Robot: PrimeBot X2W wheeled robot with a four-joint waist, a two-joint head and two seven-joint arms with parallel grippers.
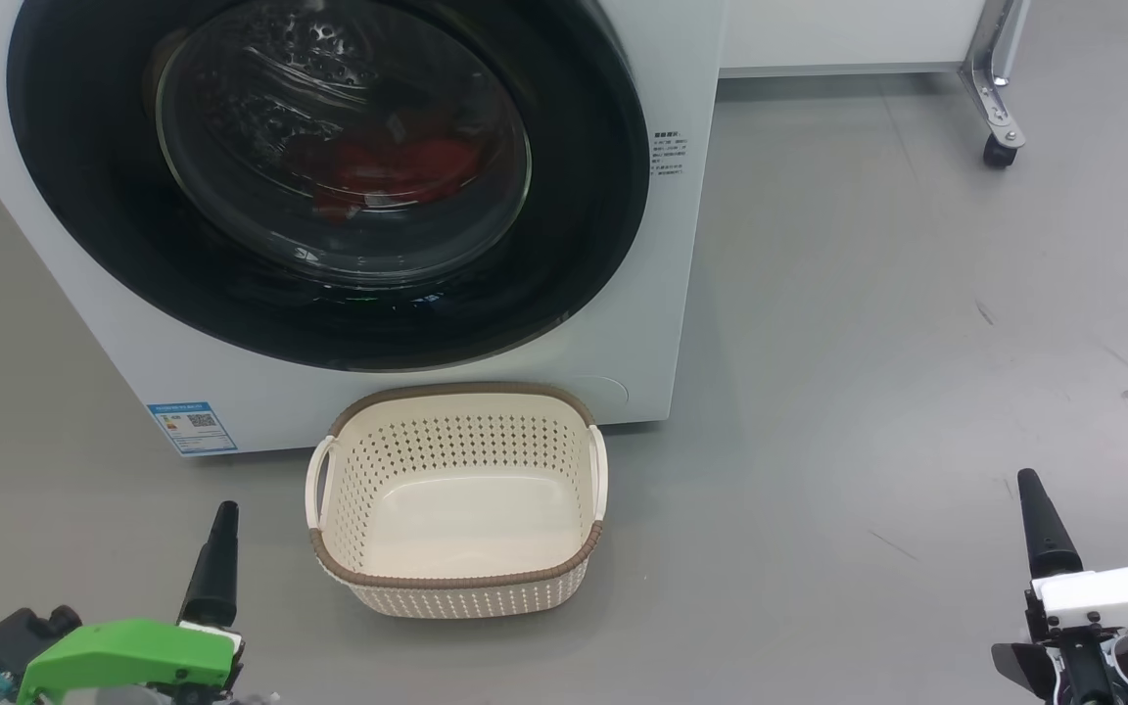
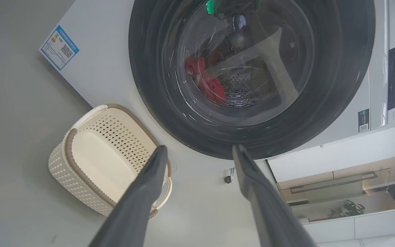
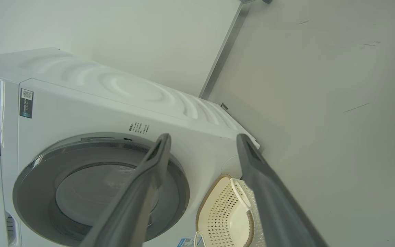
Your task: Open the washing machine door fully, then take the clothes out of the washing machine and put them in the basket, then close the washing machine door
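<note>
Washing machine door shut; red clothes behind glass. Basket empty on floor, just before washing machine. Left gripper, right gripper: fingers apart, holding nothing, well short of door. Judged step: open door. Catch ring edge at latch side, swing wide, avoid basket.
</note>
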